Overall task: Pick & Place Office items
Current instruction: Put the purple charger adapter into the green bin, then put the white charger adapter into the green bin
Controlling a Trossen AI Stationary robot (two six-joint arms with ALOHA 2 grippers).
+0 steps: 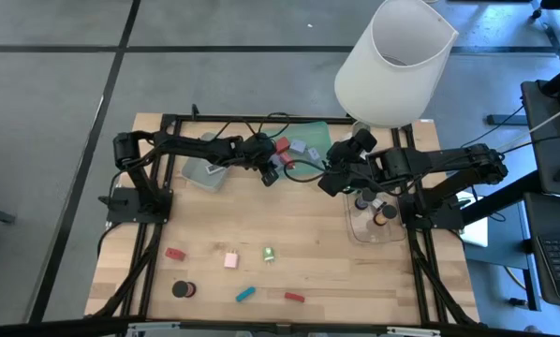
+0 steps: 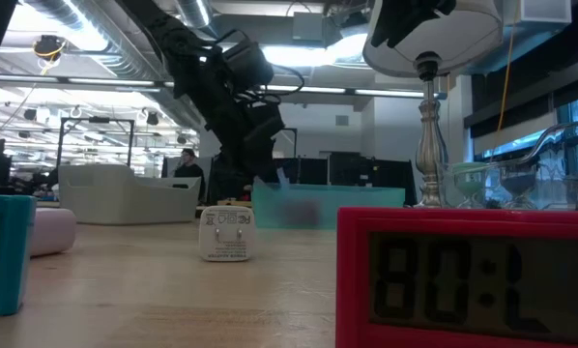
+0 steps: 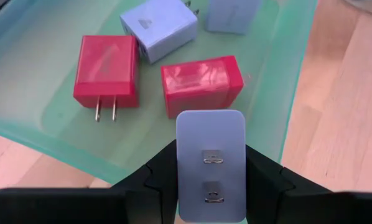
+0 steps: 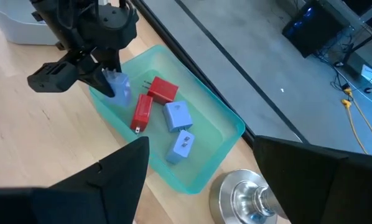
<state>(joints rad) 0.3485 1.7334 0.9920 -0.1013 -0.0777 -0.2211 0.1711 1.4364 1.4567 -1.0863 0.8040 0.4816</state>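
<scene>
My left gripper [image 3: 211,186] is shut on a lavender charger block [image 3: 211,140] and hangs over the near rim of the green tray [image 3: 24,74]. The right wrist view shows this gripper [image 4: 109,79] too. Two red blocks [image 3: 106,68] and lavender blocks [image 3: 159,26] lie flat on the tray's floor. My right gripper [image 4: 198,186] is open and empty, near the lamp base [image 4: 248,194], between the green tray and the clear tray [image 1: 355,229]. A red block [image 1: 174,254], a pink block [image 1: 231,259], a mint-green cap [image 1: 269,254], a black cylinder [image 1: 182,289], a teal bar [image 1: 245,294] and a red bar [image 1: 294,297] lie on the table's near part. My left gripper pinches the lavender block by its two long side faces [image 3: 181,163] between the two fingers [image 3: 158,180]. The fingers come from above, pointing down. The block [image 4: 117,90] is lifted clear and hangs below the fingers, over the tray's edge; its face with the folded prongs is turned toward the wrist camera.
A grey tray [image 1: 205,171] sits left of the green tray [image 1: 310,128]. The clear tray holds black cylinders [image 1: 378,215]. The large white lamp shade [image 1: 397,61] stands over the far right corner. Bare wood lies between the trays and the near items.
</scene>
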